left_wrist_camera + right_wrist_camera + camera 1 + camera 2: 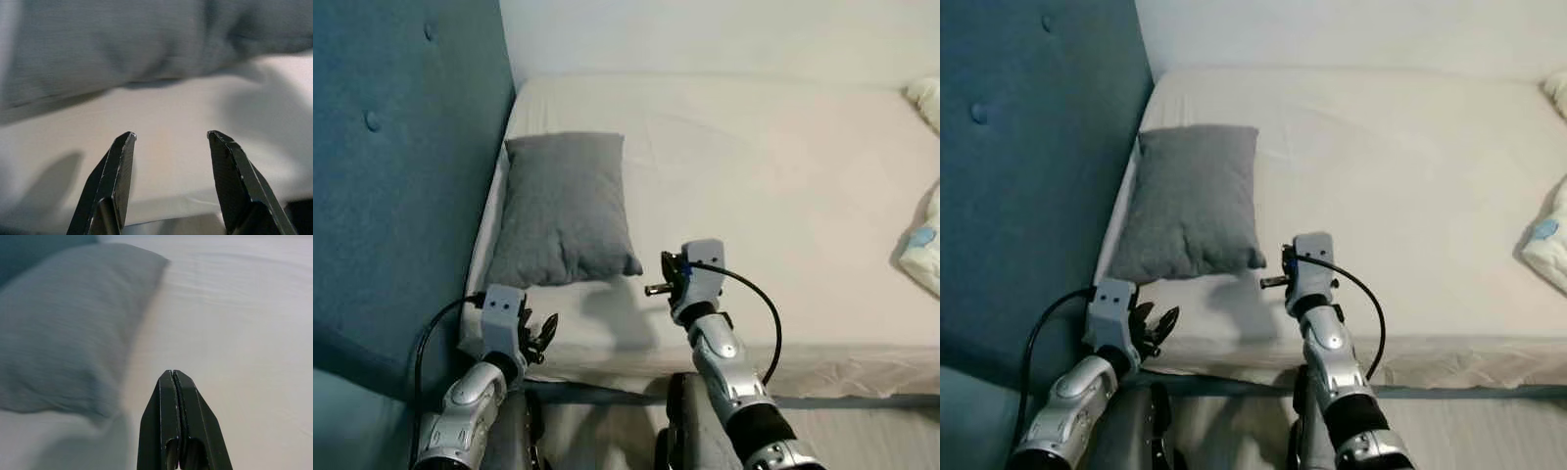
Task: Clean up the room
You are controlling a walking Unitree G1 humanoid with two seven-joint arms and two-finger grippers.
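From my feed, the grey pillow [566, 210] lies on the bed [783, 176] up against the blue headboard [401, 166]. My left gripper [168, 147] hangs over the mattress edge just below it, fingers spread apart. My right gripper [178, 382] sits beside the pillow's corner, pressed together, holding nothing.

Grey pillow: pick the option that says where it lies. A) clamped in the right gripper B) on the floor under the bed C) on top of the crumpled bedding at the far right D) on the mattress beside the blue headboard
D: the grey pillow lies flat on the white mattress against the blue headboard, apart from the open left gripper and the shut right gripper.
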